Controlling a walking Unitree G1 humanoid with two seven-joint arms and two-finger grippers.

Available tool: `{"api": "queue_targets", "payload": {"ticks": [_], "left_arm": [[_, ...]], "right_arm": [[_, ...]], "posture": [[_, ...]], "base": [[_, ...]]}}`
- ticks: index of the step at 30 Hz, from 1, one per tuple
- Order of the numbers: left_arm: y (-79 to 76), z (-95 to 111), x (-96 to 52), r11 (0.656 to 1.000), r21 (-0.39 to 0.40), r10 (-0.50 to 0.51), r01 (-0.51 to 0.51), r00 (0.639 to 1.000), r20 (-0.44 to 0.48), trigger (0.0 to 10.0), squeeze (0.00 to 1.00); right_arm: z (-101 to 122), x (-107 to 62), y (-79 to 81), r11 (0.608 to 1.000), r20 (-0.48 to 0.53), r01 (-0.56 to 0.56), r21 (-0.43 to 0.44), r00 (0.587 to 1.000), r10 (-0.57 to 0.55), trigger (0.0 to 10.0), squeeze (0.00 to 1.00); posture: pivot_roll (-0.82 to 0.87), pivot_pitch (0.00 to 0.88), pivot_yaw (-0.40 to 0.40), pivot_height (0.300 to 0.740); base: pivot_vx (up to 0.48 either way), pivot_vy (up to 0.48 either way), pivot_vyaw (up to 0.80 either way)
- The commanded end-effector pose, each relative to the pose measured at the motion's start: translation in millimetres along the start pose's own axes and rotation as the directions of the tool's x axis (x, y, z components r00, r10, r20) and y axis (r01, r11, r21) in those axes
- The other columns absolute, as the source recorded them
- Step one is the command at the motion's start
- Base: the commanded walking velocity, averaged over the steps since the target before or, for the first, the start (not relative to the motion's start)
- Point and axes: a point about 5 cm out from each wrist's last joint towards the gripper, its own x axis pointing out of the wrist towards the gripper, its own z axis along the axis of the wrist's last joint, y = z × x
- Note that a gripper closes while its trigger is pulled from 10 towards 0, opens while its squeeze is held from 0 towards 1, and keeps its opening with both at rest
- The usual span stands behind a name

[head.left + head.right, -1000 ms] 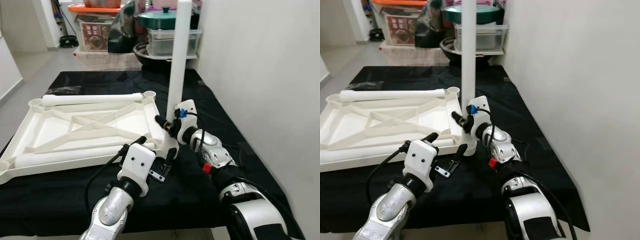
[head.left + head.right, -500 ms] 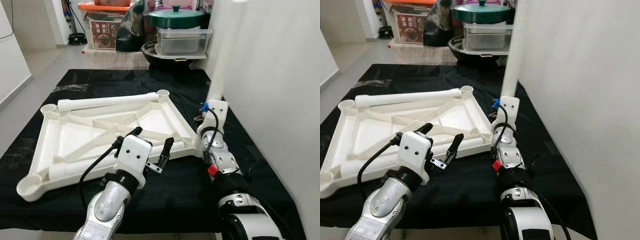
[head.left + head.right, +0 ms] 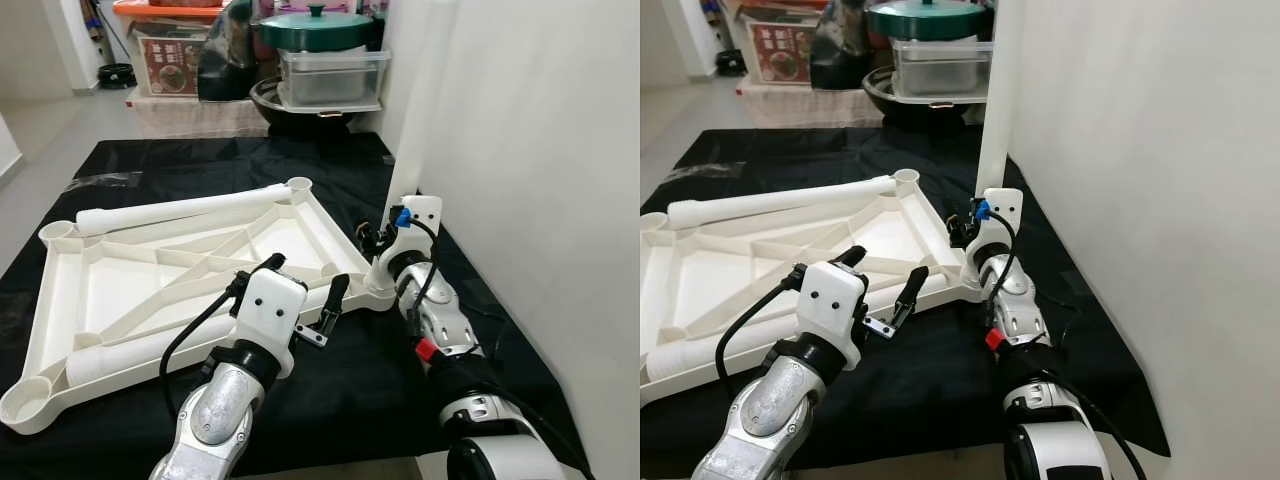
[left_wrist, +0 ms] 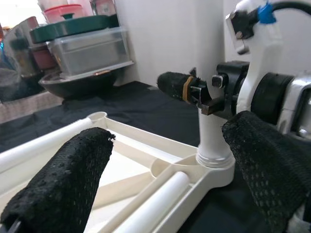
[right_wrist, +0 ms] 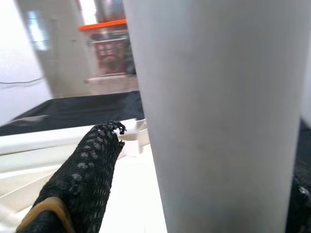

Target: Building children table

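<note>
The right end effector (image 3: 378,243) is gripping a leg (image 3: 996,110) near its base, its long axis standing upright in the socket (image 4: 212,162) at the top's (image 3: 120,275) corner nearest the table's (image 3: 340,385) right edge. The left end effector (image 3: 303,300) is hovering wide open and empty just beside that corner, left of the socket. Counted: one top, three legs, two lying on the top (image 3: 180,208) (image 3: 150,352); four sockets
</note>
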Motion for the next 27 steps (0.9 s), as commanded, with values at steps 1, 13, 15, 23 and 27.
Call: {"api": "queue_targets", "payload": {"ticks": [1, 13, 15, 23, 27], "left_arm": [[0.4, -1, -1.5, 1.0, -0.009, 0.016, -0.016, 1.0, -0.006, 10.0, 0.0], [0.9, -7, -2.9, 1.0, -0.015, 0.024, -0.025, 0.999, -0.029, 10.0, 0.0], [0.3, -7, -3.5, 1.0, -0.016, 0.023, -0.024, 0.999, -0.031, 10.0, 0.0], [-2.4, -11, -7.3, 1.0, -0.023, 0.015, -0.016, 0.999, -0.049, 10.0, 0.0], [-3.5, -15, -9.2, 1.0, -0.026, 0.012, -0.014, 0.998, -0.064, 10.0, 0.0]], "right_arm": [[-1, 3.1, 16.4, 0.988, -0.014, -0.156, 0.013, 0.988, 0.156, 10.0, 0.0], [-18, -25.7, 17.9, 0.57, -0.342, -0.818, 0.084, 0.513, 0.787, 10.0, 0.0], [-19, -22.7, 21.5, 0.574, -0.339, -0.816, 0.073, 0.521, 0.783, 10.0, 0.0], [-15, 13.3, 6.8, 0.938, -0.275, -0.333, -0.1, 0.915, 0.295, 0.0, 0.0], [-18, 12.8, -17.3, 0.99, -0.261, 0.024, -0.138, 0.963, -0.06, 0.0, 0.0]], "posture": [[0.11, 0.0, -0.068, 0.74], [0.12, 0.0, -0.071, 0.74], [0.12, 0.0, -0.073, 0.74], [0.12, 0.0, -0.068, 0.74], [0.12, 0.0, -0.063, 0.74]], "base": [[0.0, 0.0, 0.0], [0.0, 0.0, 0.0], [0.0, 0.0, 0.0], [0.0, 0.0, 0.0], [0.0, 0.0, 0.0]]}}
